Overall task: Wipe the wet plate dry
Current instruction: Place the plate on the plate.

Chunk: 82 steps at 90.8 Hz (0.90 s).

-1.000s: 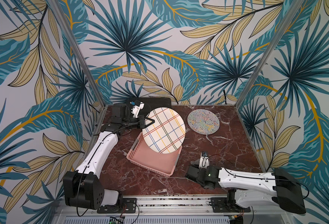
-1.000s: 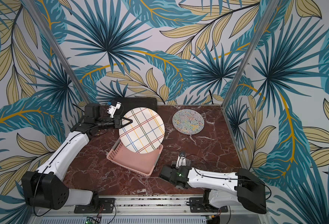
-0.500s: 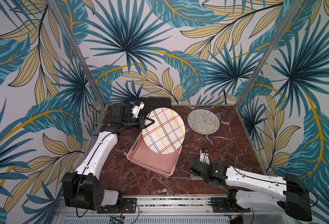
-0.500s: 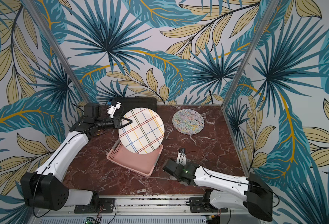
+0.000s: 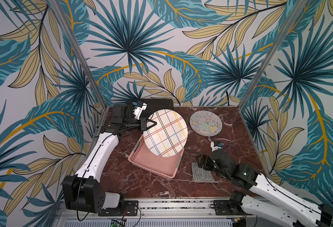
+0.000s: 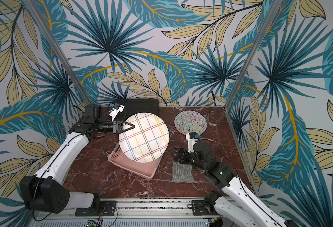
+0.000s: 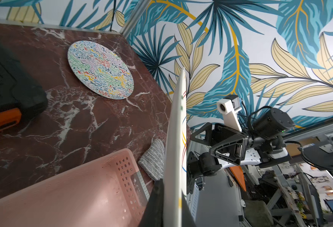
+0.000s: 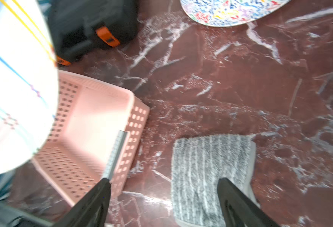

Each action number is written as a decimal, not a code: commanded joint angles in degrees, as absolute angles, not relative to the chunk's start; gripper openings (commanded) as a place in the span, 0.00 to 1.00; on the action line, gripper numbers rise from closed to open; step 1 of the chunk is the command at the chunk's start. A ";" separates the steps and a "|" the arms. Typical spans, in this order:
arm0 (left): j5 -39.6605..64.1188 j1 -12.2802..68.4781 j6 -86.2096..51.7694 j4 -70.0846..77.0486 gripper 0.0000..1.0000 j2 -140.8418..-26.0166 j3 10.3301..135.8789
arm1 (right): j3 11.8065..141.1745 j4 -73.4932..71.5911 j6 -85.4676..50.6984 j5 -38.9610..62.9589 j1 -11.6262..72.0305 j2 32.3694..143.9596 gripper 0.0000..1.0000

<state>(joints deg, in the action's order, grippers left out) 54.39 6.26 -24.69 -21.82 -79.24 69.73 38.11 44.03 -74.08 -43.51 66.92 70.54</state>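
1. Left end effector (image 5: 153, 124) sits at the back left of the counter (image 5: 122, 176), clamped tight on the rim of the plaid plate (image 5: 165, 135).
2. That plate, white with coloured crossing lines, is held up off the counter on a tilt, its face turned towards the camera in both top views. Its lower edge hangs over the pink basket (image 5: 136, 155), and I cannot tell whether the two touch.
3. No drops or wet sheen can be made out on the plate's face, so how dry it is cannot be told.
4. Further right, a folded grey cloth (image 5: 201, 174) lies flat on the counter, well apart from the plate and gripped by nothing.
5. Right end effector (image 6: 175, 155) hovers just over the cloth's far edge with its jaws apart and empty.
6. Behind it, a speckled disc (image 5: 206, 123) lies flat near the back of the counter.
7. Progress, as a judgement: no wiping is under way. If the plate is still wet, the cloth must be picked up and rubbed over it. If dry, only setting the plate down is left.
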 commanded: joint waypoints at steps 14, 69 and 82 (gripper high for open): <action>55.89 6.03 -20.90 -23.71 0.00 -76.73 72.63 | 38.75 37.33 -60.30 -31.80 60.43 65.53 0.86; 74.89 6.80 -11.59 -31.60 0.00 -76.34 75.15 | 46.45 20.83 -40.08 16.36 33.51 43.75 0.83; 76.86 7.77 -12.19 -31.69 0.00 -75.36 75.28 | 46.30 17.36 -40.26 20.75 30.83 43.92 0.77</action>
